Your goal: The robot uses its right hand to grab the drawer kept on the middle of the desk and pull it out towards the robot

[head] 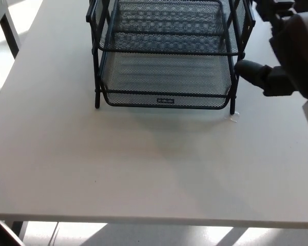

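Observation:
A black wire-mesh tray rack [167, 56] stands at the far middle of the white desk [143, 169], with stacked drawers in a black frame. Its lowest drawer [167, 84] carries a small label on its front rim and sits pushed in between the frame legs. My right hand [277, 56] has come in at the upper right, beside the rack's right side. One black finger [251, 72] points left toward the right front leg, close to it. The hand holds nothing and its fingers are apart. My left hand does not show.
A small white scrap [234, 117] lies on the desk by the rack's right front leg. The desk's front edge [154, 223] runs along the bottom. Part of another white table with a dark leg [7, 28] shows at the upper left.

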Available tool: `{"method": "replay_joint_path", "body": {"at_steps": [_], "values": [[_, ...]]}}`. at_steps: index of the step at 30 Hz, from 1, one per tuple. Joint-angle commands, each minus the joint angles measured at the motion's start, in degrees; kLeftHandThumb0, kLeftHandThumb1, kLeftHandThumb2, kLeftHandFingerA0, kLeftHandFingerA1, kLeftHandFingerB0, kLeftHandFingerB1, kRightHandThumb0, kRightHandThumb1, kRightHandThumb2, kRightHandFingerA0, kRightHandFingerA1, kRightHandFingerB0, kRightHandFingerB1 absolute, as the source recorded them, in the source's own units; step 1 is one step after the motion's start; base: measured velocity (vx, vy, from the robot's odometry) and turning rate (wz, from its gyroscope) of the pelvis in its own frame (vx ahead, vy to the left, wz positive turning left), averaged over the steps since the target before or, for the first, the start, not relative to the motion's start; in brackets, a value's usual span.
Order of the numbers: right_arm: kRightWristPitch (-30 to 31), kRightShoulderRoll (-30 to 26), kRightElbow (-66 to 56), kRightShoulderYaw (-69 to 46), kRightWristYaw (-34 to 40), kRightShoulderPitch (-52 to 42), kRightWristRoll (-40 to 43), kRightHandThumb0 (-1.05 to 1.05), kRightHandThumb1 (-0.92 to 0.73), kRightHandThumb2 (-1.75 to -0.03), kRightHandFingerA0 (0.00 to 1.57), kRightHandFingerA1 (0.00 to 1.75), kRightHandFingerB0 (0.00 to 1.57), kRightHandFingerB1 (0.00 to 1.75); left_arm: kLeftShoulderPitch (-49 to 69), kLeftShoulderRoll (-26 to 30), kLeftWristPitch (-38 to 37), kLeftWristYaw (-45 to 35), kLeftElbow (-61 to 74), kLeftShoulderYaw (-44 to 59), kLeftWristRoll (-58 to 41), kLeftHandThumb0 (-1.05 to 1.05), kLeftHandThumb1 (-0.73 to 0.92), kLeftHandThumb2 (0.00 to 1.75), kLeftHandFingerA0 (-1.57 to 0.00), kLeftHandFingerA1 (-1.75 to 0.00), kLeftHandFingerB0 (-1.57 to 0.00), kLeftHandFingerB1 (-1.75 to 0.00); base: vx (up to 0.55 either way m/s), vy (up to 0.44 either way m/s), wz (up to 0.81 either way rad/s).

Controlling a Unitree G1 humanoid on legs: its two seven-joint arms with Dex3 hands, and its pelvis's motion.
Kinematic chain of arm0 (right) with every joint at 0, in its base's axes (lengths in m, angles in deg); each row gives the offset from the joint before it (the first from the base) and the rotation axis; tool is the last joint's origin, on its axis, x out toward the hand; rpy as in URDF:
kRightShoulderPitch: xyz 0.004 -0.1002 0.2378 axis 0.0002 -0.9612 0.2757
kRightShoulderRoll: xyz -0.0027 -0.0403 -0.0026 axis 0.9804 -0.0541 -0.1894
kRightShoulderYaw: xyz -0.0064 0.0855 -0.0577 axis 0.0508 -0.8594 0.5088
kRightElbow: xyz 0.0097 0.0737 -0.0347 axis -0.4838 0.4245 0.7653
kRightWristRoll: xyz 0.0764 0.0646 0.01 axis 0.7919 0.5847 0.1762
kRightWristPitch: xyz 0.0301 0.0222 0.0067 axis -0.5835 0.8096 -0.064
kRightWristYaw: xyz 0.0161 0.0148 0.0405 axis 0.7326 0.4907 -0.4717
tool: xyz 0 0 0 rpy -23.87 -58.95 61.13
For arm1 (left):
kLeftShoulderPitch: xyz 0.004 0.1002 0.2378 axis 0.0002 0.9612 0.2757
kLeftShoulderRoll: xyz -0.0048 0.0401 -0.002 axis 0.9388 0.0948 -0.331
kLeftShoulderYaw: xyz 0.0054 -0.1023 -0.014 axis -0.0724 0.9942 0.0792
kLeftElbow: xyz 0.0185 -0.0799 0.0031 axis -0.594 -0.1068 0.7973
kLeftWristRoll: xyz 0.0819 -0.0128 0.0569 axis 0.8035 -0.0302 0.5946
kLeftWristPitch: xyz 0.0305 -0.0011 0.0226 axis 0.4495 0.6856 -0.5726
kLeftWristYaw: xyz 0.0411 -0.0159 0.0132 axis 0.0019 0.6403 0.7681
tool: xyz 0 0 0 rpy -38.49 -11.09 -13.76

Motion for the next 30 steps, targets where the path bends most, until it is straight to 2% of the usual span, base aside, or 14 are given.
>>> {"method": "replay_joint_path", "body": {"at_steps": [1,2,3,6,7,8,9,11,16,18,26,27,28,30], "values": [[-0.9,2.4,2.1,2.1,0.1,2.7,-4.7,-0.74,-0.59,-0.58,0.12,0.45,0.18,0.35,-0.8,0.7,-0.5,-0.9,0.1,0.1,0.9,-0.29,0.55,0.57,-0.79,-0.86,-0.81,-0.60,0.00,0.000,0.00],[-1.1,3.0,3.0,3.0,-0.2,3.3,-5.0,-0.74,-0.60,-0.58,0.12,0.45,0.15,0.35,-0.8,0.7,-0.3,-0.8,0.1,0.0,1.3,-0.29,0.55,0.57,-0.78,-0.86,-0.81,-0.60,0.00,0.000,0.00],[-1.0,3.5,3.4,3.5,-0.8,3.8,-5.0,-0.39,-0.30,-0.93,0.01,0.52,0.00,0.50,-0.9,0.6,-0.2,-0.9,0.1,0.0,1.3,-0.30,0.55,0.57,-0.79,-0.86,-0.81,-0.61,0.00,0.000,0.00],[-2.3,4.4,5.7,4.0,-0.1,4.8,-4.9,-0.39,-0.27,-0.91,0.01,0.53,0.00,0.51,-2.0,0.7,-0.3,-1.2,-0.2,-0.3,1.1,-0.29,0.55,0.57,-0.80,-0.87,-0.82,-0.62,0.00,0.000,0.00],[-2.5,4.7,6.5,4.5,-0.5,5.3,-5.1,-0.78,-0.52,-0.61,0.06,0.44,0.11,0.36,-2.1,0.7,-0.5,-1.2,-0.4,-0.3,1.0,-0.30,0.55,0.57,-0.81,-0.88,-0.82,-0.63,0.00,0.000,0.00],[-2.6,4.9,6.8,4.6,-0.6,5.5,-5.3,-0.78,-0.52,-0.61,0.06,0.44,0.11,0.36,-2.1,0.7,-0.7,-1.2,-0.5,-0.3,1.0,-0.30,0.55,0.57,-0.81,-0.88,-0.82,-0.63,0.00,0.000,0.00],[-3.5,5.9,9.1,5.3,0.3,6.3,-5.3,-0.39,-0.24,-0.89,0.03,0.54,0.00,0.50,-2.2,0.7,-0.7,-1.3,-0.8,-0.3,0.8,-0.30,0.55,0.57,-0.80,-0.87,-0.82,-0.62,0.00,0.000,0.00],[-4.0,6.8,11.8,6.1,1.9,7.1,-6.2,-0.39,-0.22,-0.88,0.02,0.54,0.00,0.50,-2.7,0.9,-1.1,-1.5,-0.9,-0.7,1.0,-0.30,0.55,0.57,-0.80,-0.88,-0.82,-0.62,0.00,0.000,0.00],[-5.8,8.7,20.1,7.6,4.7,9.9,-7.0,-0.39,-0.24,-0.88,0.02,0.53,0.00,0.50,-3.5,0.8,-1.0,-1.7,-0.4,-0.9,1.0,-0.31,0.54,0.57,-0.82,-0.91,-0.83,-0.64,0.00,0.000,0.00],[-5.7,9.3,23.0,8.1,4.7,11.0,-7.4,-0.72,-0.53,-0.57,0.04,0.39,0.09,0.33,-3.8,0.9,-1.1,-1.8,-0.4,-1.0,1.2,-0.30,0.55,0.57,-0.81,-0.90,-0.82,-0.64,0.00,0.000,0.00],[-8.1,11.5,38.4,10.1,11.3,16.2,-8.3,-0.71,-0.40,-0.80,0.04,0.47,0.06,0.43,-5.1,1.5,-1.1,-2.1,-1.0,-1.7,2.1,-0.30,0.55,0.56,-0.80,-0.91,-0.83,-0.64,0.00,0.000,0.00],[-8.5,11.9,41.2,10.3,13.3,16.8,-8.5,-0.38,-0.22,-0.86,0.02,0.53,0.00,0.50,-5.2,1.5,-1.4,-2.1,-1.2,-1.8,2.1,-0.29,0.55,0.56,-0.81,-0.90,-0.83,-0.64,0.00,0.000,0.00],[-9.1,12.4,44.0,10.4,15.1,17.6,-8.3,-0.67,-0.48,-0.55,0.09,0.45,0.15,0.36,-5.3,1.6,-1.5,-2.1,-1.2,-1.9,2.2,-0.29,0.55,0.57,-0.81,-0.90,-0.83,-0.64,0.00,0.000,0.00],[-9.4,13.0,47.2,10.7,16.7,18.8,-8.4,-0.66,-0.49,-0.56,0.09,0.45,0.14,0.36,-5.2,1.7,-1.4,-2.1,-1.1,-1.9,2.4,-0.29,0.55,0.56,-0.80,-0.89,-0.82,-0.63,0.00,0.000,0.00]]}}
